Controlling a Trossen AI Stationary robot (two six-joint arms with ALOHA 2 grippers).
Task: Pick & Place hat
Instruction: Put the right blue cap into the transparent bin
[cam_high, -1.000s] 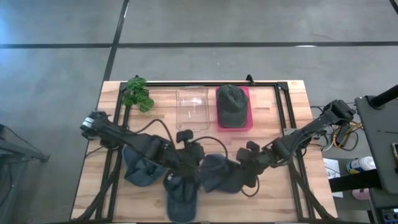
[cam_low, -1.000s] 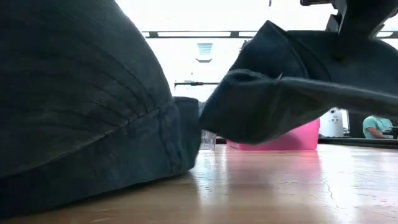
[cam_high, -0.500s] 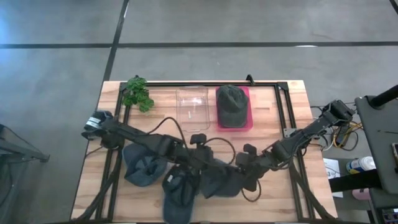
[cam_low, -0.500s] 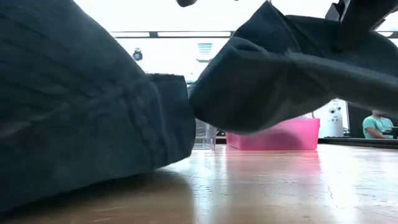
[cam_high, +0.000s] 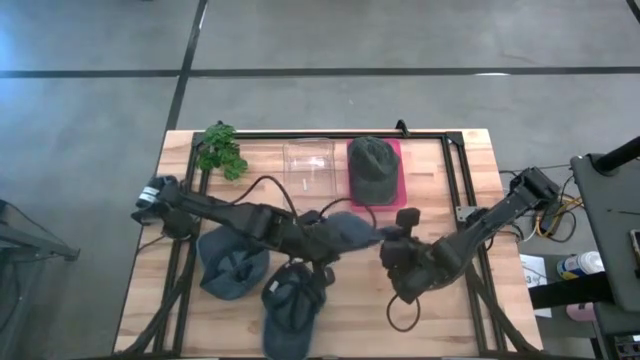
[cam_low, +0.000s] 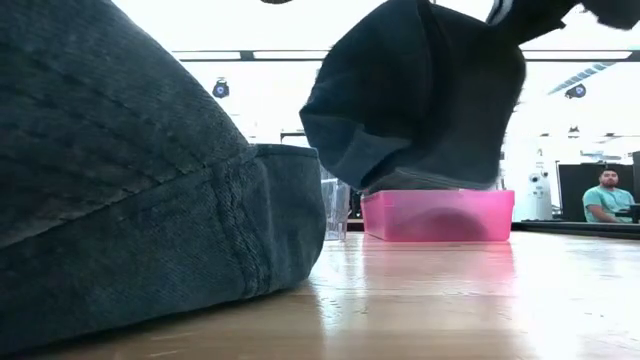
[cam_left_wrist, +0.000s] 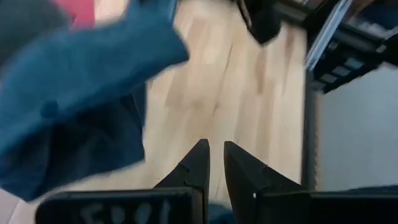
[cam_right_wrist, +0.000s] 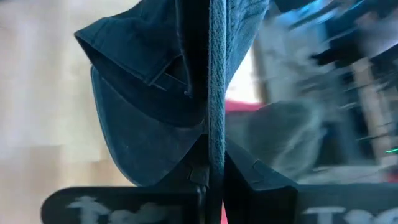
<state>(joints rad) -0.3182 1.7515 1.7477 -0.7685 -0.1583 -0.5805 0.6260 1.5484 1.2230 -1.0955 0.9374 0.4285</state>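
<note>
So far one green hat (cam_high: 374, 168) sits in the pink bin (cam_high: 397, 197) at the upper middle of the high view, and the clear bin (cam_high: 308, 172) just left of it looks empty. Two more blue hats lie on the table (cam_high: 450, 310): one at lower left (cam_high: 232, 268) and one at the bottom edge (cam_high: 290, 302), with a small plant (cam_high: 220, 150) in the upper left corner. My reading is that the task is partly done, with one cap stored, one in transit and two waiting.

The carried hat (cam_high: 345, 228) hangs at the centre of the high view, off the wood, between the two grippers. The right gripper (cam_high: 392, 242) is clamped on it: in the right wrist view a fold of the cap's fabric (cam_right_wrist: 155, 81) is pinched between the fingers (cam_right_wrist: 208, 163). In the low view this hat (cam_low: 420, 90) floats at upper middle, in front of the pink bin (cam_low: 440, 215).

The left gripper (cam_high: 326, 244) sits just left of the cap; its wrist view shows the fingers (cam_left_wrist: 198, 163) almost together with nothing between them, the hat (cam_left_wrist: 81, 93) off toward the upper left.
</note>
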